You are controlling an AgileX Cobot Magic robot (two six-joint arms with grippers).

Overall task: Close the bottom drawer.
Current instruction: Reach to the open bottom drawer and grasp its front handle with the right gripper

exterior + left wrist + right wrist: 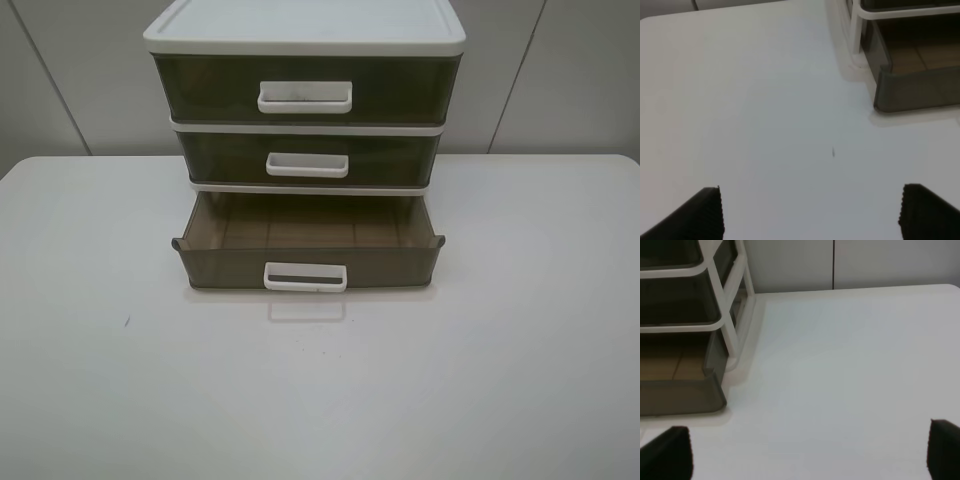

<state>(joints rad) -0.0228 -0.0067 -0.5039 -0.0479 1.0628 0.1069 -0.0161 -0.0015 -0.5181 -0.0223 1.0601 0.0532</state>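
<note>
The bottom drawer (307, 266) of a white-framed unit (305, 30) stands pulled out toward the table's front, empty, its white loop handle (305, 277) facing me. The two drawers above it are shut. The drawer's left front corner shows in the left wrist view (915, 90), its right front corner in the right wrist view (685, 395). My left gripper (812, 212) is open over bare table, short of the drawer's left corner. My right gripper (810, 450) is open over bare table, short of its right corner. Neither arm shows in the high view.
The white table (130, 400) carries only the drawer unit at the back middle. A small dark speck (127, 322) lies on the left; it also shows in the left wrist view (833, 152). A grey panelled wall (70, 70) stands behind.
</note>
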